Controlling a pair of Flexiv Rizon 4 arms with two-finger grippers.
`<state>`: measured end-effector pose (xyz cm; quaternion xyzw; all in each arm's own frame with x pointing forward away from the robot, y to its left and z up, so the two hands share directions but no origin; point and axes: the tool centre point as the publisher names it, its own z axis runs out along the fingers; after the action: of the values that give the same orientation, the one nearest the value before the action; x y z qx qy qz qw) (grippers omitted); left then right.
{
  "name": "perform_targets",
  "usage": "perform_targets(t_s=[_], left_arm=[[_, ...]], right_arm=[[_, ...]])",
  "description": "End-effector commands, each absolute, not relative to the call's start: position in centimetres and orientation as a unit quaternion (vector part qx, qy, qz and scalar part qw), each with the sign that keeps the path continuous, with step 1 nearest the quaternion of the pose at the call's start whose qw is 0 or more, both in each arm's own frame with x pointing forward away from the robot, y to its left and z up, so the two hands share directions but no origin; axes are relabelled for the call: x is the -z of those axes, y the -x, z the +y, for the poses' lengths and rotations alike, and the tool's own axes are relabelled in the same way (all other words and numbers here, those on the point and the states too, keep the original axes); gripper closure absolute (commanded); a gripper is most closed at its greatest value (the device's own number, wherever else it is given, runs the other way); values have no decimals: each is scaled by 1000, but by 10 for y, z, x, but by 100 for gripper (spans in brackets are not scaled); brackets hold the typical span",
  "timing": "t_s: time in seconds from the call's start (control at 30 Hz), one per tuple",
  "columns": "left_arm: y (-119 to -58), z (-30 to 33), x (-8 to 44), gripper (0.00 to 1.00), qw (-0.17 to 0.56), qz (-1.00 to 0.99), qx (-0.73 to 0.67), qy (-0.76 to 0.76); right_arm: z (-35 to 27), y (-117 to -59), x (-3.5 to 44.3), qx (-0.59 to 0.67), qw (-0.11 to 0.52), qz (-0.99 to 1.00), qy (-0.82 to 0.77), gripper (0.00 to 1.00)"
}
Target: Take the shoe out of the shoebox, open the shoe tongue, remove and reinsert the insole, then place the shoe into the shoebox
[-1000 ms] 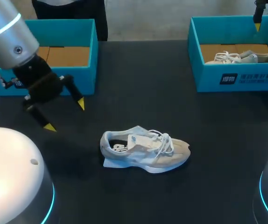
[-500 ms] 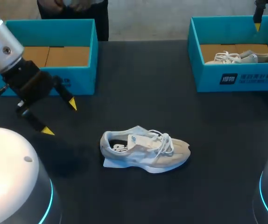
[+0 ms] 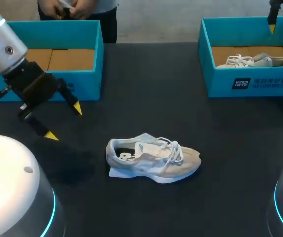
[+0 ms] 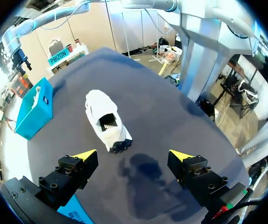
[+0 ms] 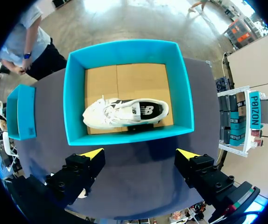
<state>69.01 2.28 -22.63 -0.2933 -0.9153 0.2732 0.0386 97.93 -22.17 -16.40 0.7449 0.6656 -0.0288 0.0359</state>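
A white and beige shoe (image 3: 154, 160) stands upright on the black table, a little in front of the middle; its sole edge shows under the heel. In the left wrist view the shoe (image 4: 106, 123) lies ahead of the fingers, heel opening towards them. My left gripper (image 3: 63, 122) hangs open to the left of the shoe, in front of the left blue shoebox (image 3: 96, 64), with nothing between its fingers (image 4: 133, 155). My right gripper (image 5: 141, 154) stands open high above the right blue shoebox (image 5: 129, 135), which holds a second shoe (image 5: 124, 112).
The left shoebox shows only a cardboard floor. The right shoebox (image 3: 215, 74) stands at the back right with its shoe (image 3: 255, 60) inside. White rounded arm bases (image 3: 13, 187) sit at the front corners. Dark table lies between the boxes.
My left arm has drawn back a little to the left, away from the shoe. The shoe, both boxes and the right arm have stayed where they were.
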Motion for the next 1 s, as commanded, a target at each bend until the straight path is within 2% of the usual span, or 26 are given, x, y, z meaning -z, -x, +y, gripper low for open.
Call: perform_targets(t_s=[0.03,0.07,0.13,0.3,0.7,1.0], left_arm=[[-690,23,227,0,39,-916,-272,293],[-690,23,227,0,39,-916,-272,293],[-696,38,242,0,91,-919,-352,155],[-704,44,251,0,122,-908,-394,70],[-701,39,272,0,170,-878,-448,2],[-695,32,297,0,156,-848,-507,4]], right_arm=[[-222,-979,164,29,37,665,-745,0],[-222,-979,164,29,37,665,-745,0],[-222,-979,164,29,37,665,-745,0],[-222,-979,164,29,37,665,-745,0],[-222,-979,164,29,37,665,-745,0],[-222,-979,164,29,37,665,-745,0]])
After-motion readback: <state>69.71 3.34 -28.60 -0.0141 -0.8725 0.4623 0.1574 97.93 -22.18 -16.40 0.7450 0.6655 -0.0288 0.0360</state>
